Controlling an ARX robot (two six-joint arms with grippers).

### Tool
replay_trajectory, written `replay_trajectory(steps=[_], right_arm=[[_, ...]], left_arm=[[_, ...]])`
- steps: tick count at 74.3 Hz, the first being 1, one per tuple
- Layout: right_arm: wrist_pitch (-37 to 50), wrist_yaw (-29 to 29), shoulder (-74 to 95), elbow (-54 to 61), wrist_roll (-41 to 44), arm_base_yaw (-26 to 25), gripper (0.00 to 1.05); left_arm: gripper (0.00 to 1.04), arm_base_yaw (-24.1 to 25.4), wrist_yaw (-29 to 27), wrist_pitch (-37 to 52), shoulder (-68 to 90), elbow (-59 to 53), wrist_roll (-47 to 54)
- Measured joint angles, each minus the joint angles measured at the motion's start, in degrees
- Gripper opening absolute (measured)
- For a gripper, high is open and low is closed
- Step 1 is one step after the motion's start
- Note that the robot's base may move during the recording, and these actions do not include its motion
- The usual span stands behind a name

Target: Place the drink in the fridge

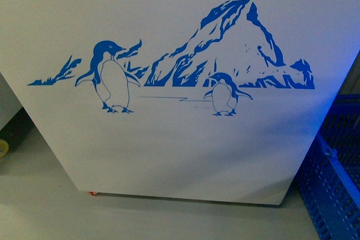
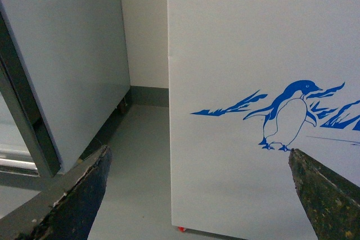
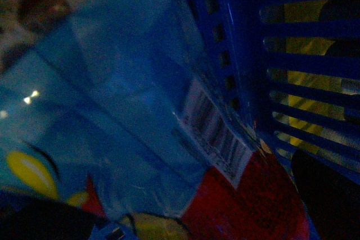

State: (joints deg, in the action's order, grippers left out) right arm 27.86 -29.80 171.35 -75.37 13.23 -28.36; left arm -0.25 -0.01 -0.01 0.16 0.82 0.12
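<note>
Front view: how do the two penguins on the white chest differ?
The left penguin is clearly larger than the right penguin. The left penguin stands beside the mountain; the right penguin stands at its foot. Both are blue prints with spread flippers on the fridge.

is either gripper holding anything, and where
Left gripper is open and empty. Right gripper cannot be told: its camera shows only a blue package by a blue basket.

The fridge [image 1: 169, 155] is cut off above; the blue crate [image 1: 332, 184] at right.
</note>
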Motion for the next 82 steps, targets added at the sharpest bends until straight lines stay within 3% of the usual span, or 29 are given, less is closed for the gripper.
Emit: replay_trajectory(steps=[18,37,52,82], right_arm=[[-2.82,1.07,0.28,-1.29,-0.72,0.02,0.96],[-2.73,2.29,0.07,-0.02,-0.13,0.7,0.66],[-2.01,6.08,-2.38,3.61,-0.68,1.97,0.49],[5.95,15.1,-25.07,21.55,-4.98,8.57,0.41]], left_arm=[[0.97,0.0,0.0,0.0,0.0,0.0,0.0],[0.97,0.0,0.0,0.0,0.0,0.0,0.0],[0.97,0.0,0.0,0.0,0.0,0.0,0.0],[0.97,0.0,0.0,0.0,0.0,0.0,0.0]])
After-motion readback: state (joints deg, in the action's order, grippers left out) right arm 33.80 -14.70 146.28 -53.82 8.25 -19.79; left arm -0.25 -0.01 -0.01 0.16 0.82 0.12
